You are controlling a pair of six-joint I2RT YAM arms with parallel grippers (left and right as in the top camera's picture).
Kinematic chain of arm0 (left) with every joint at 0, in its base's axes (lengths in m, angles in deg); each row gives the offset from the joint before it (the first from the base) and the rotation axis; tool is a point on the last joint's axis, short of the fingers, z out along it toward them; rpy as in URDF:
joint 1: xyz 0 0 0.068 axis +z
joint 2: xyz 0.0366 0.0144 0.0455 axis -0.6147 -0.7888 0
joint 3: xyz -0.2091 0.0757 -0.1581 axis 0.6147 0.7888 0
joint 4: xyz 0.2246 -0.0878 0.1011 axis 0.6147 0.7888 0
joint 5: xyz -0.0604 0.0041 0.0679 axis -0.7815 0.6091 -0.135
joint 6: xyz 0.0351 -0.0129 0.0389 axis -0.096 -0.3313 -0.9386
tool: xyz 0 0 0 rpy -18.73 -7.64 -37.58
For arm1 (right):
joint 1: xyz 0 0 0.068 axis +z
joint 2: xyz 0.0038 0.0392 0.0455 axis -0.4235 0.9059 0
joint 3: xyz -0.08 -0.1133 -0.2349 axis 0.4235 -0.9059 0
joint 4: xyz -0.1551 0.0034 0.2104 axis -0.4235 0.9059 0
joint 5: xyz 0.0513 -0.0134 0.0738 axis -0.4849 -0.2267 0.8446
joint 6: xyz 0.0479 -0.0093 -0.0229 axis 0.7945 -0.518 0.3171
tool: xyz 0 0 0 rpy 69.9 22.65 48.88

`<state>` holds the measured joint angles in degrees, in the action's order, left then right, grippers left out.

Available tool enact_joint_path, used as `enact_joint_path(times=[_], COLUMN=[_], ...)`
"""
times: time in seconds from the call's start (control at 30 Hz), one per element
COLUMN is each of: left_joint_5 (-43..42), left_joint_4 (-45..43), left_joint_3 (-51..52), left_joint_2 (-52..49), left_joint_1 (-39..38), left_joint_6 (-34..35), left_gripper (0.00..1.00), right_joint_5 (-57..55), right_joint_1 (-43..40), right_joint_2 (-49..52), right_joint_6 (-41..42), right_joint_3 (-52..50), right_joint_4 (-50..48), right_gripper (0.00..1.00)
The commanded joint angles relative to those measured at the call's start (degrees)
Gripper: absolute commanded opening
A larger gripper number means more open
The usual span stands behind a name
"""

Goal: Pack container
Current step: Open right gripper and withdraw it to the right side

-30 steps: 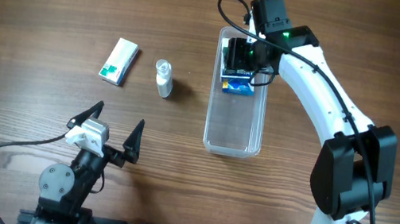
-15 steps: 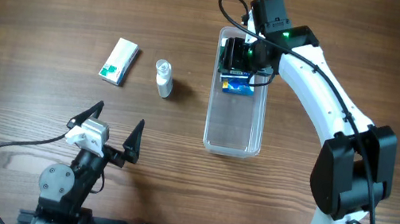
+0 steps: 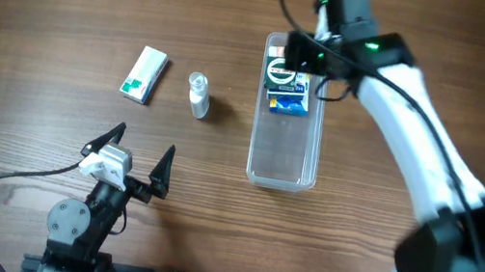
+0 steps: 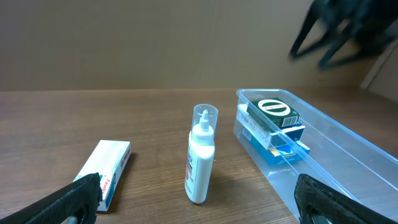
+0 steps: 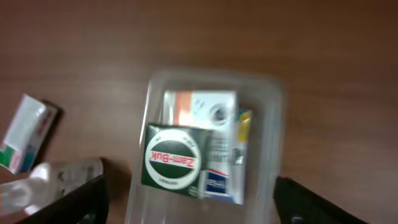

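The clear container (image 3: pixel 284 152) lies lengthwise right of the table's centre. At its far end a green Zam-Buk box (image 3: pixel 286 73) rests on a blue box (image 3: pixel 291 102) and other small boxes. My right gripper (image 3: pixel 308 56) hovers above that far end, open and holding nothing. In the right wrist view the green box (image 5: pixel 176 158) sits free inside the container (image 5: pixel 277 143), with the right gripper (image 5: pixel 196 205) well above it. My left gripper (image 3: pixel 137 154) stands open near the front left, with the left gripper (image 4: pixel 202 202) facing a small bottle (image 4: pixel 201 155) and the container (image 4: pixel 348 174).
A white and green box (image 3: pixel 145 75) lies flat at the left. A small clear-capped bottle (image 3: pixel 198 96) stands upright between it and the container. The near half of the container holds nothing.
My right gripper has opened wider, let go of the green box and drawn up and back from the container. The green box stays on the other boxes. The left arm has not moved.
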<state>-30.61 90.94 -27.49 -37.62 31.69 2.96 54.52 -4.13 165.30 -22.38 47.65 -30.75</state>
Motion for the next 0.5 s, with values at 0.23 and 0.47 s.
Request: enact_joint_path(times=[0.23, 0.47], left_joint_5=[-0.68, -0.68], left_joint_4=[0.20, 0.20], left_joint_3=[0.26, 0.26], left_joint_2=[0.35, 0.35], left_joint_1=[0.37, 0.37], left_joint_6=[-0.85, -0.85], left_gripper=[1.00, 1.00], right_joint_5=[-10.95, -7.21], right_joint_1=[-21.00, -33.16], right_joint_2=[-10.60, -6.97], right_joint_6=[2.12, 3.48], right_joint_3=[-0.72, -2.34], right_joint_4=[9.27, 10.14], right_gripper=[1.00, 1.00])
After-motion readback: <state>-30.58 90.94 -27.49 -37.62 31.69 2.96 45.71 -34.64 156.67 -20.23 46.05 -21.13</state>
